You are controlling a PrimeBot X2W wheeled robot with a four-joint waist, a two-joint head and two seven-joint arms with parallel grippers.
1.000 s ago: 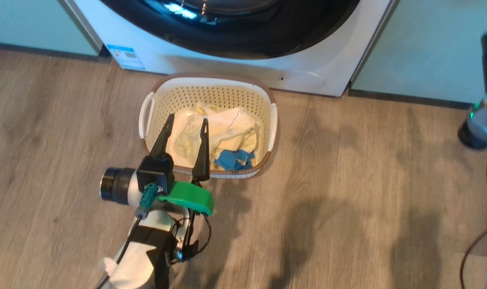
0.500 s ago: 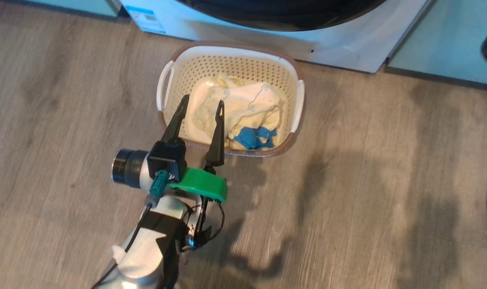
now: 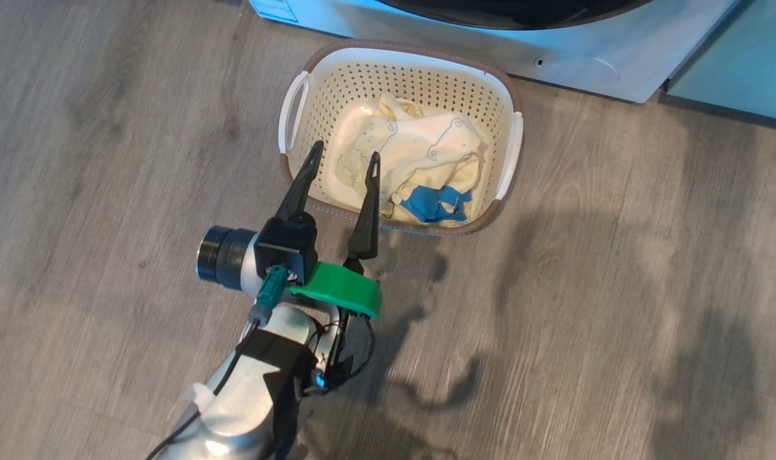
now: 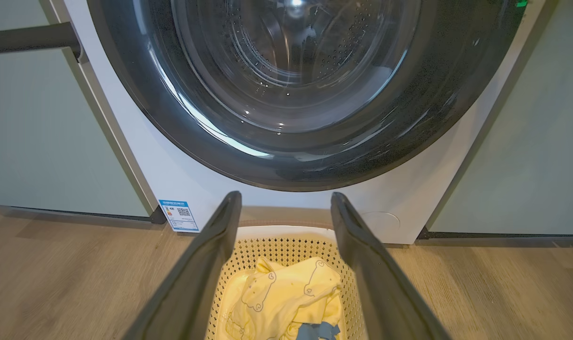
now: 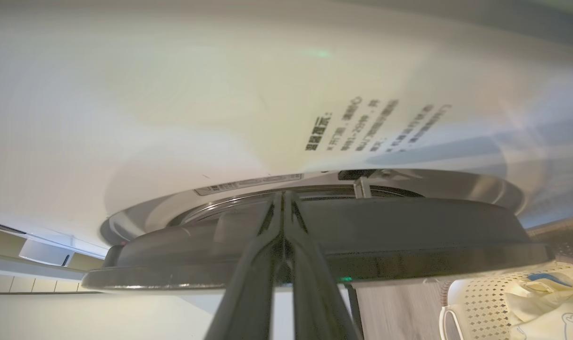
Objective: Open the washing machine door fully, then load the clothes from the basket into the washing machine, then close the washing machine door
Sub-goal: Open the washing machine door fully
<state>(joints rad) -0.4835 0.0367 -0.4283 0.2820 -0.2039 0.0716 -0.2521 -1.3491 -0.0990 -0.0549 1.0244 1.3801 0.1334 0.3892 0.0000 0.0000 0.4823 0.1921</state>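
Black fingers of the left gripper stood wide apart over the near rim of the basket; the clothes inside looked light and limp, best pinched at a raised fold. Farther off, the right gripper, fingers pressed together, sat at the rim of the glossy, likely slippery washing machine door.

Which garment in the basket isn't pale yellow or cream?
The blue strappy piece, lying at the basket's robot-side rim; the other garments are pale with small printed figures.
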